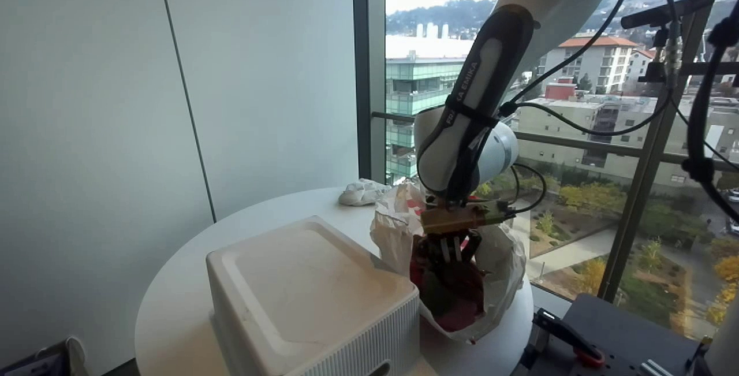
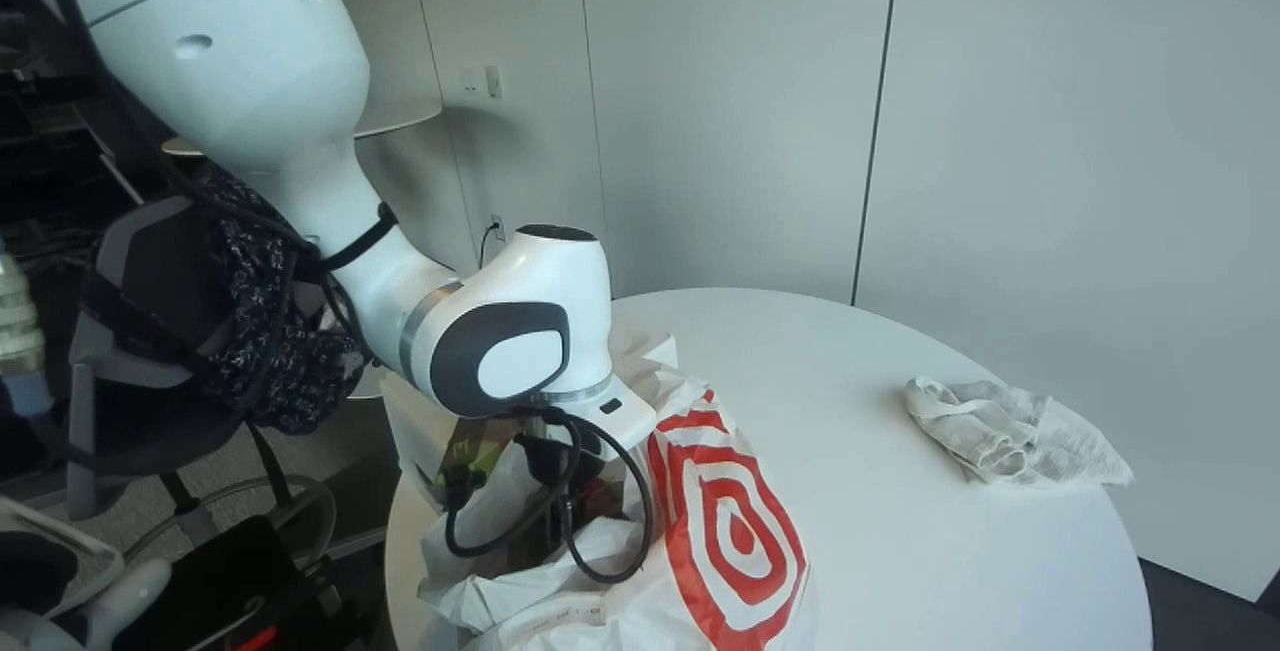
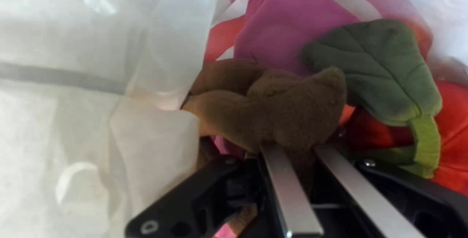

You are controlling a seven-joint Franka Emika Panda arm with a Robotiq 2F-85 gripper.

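Note:
My gripper [image 3: 294, 148] reaches down into a white plastic bag with red rings [image 2: 700, 551]. The bag also shows in an exterior view [image 1: 502, 278] and around the fingers in the wrist view [image 3: 84, 128]. The fingers are close together with brown plush fabric pinched between them, part of a brown plush toy [image 3: 281, 110]. A magenta plush piece [image 3: 285, 26], a green leaf-shaped piece [image 3: 380, 66] and a red plush piece [image 3: 453, 132] lie around it inside the bag. In an exterior view the gripper [image 1: 455, 249] sits in the bag's mouth. The fingertips are partly hidden by the brown plush.
A white ribbed box [image 1: 312, 289] stands on the round white table [image 1: 173, 306] beside the bag. A crumpled whitish cloth or bag [image 2: 1010, 431] lies on the table, also seen in an exterior view [image 1: 361, 193]. A dark mounting plate [image 1: 618, 330] stands near the table's edge by the window.

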